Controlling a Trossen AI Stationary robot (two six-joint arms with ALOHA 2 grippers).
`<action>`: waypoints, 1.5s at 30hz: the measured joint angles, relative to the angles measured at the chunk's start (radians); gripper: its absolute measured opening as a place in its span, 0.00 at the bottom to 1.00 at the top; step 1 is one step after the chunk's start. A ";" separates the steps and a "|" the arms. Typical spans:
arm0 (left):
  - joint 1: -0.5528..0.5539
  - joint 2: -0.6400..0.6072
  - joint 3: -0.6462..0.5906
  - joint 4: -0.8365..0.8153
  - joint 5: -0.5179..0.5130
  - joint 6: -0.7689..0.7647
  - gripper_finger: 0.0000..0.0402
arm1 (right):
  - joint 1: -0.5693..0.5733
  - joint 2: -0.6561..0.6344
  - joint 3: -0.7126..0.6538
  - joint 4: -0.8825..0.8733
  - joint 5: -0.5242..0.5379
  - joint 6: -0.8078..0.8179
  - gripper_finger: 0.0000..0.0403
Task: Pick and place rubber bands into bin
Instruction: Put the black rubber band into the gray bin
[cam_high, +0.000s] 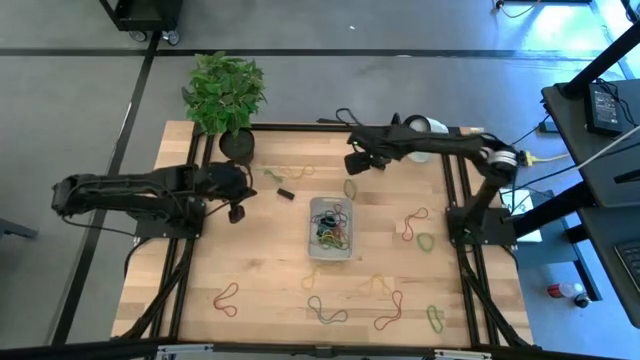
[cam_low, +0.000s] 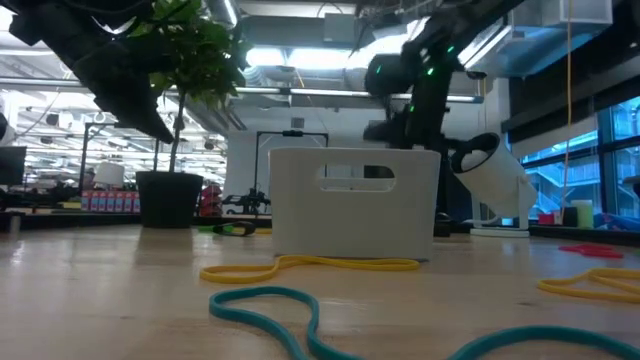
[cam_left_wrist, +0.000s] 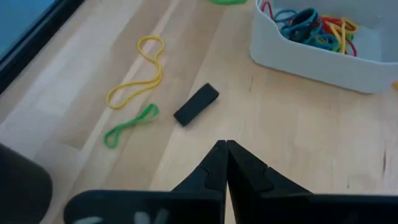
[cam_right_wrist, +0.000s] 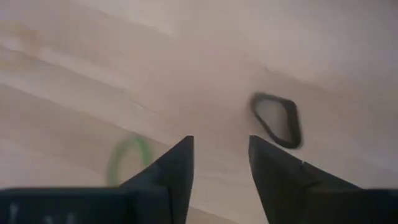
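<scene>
Teal and yellow rubber bands (cam_low: 300, 268) sprawl across the pale wooden surface (cam_high: 260, 260) in front of the small translucent grey-white plastic bin (cam_high: 331, 228), which sits mid-table already holding a tangle of red, blue, green and yellow loops. Beyond its far end, the right hand (cam_right_wrist: 219, 163) hangs released, fingers parted and empty, above a thin green loop (cam_right_wrist: 127, 159) and a dark loop (cam_right_wrist: 277, 119). The left hand (cam_left_wrist: 225, 160), clenched on nothing, waits near the potted green plant (cam_high: 224, 92), with a small black block (cam_left_wrist: 196, 104), a yellow figure-eight band (cam_left_wrist: 138, 74) and a green band (cam_left_wrist: 129, 126) lying ahead of it. Doing this pick well likely means centring the parted fingers over one strand of a single loop, descending until the tips meet the wood, then closing fully; these limp bands could slip out of a shallow pinch.
</scene>
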 joint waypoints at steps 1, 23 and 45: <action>0.009 -0.004 -0.001 0.006 0.004 0.005 0.00 | -0.011 0.029 0.018 -0.030 -0.003 -0.014 0.38; 0.041 -0.016 -0.012 0.024 0.071 0.056 0.01 | -0.097 0.275 0.067 -0.068 0.062 0.017 0.29; 0.033 -0.016 -0.012 0.041 0.069 -0.033 0.01 | 0.100 0.106 0.063 -0.166 0.121 -0.092 0.01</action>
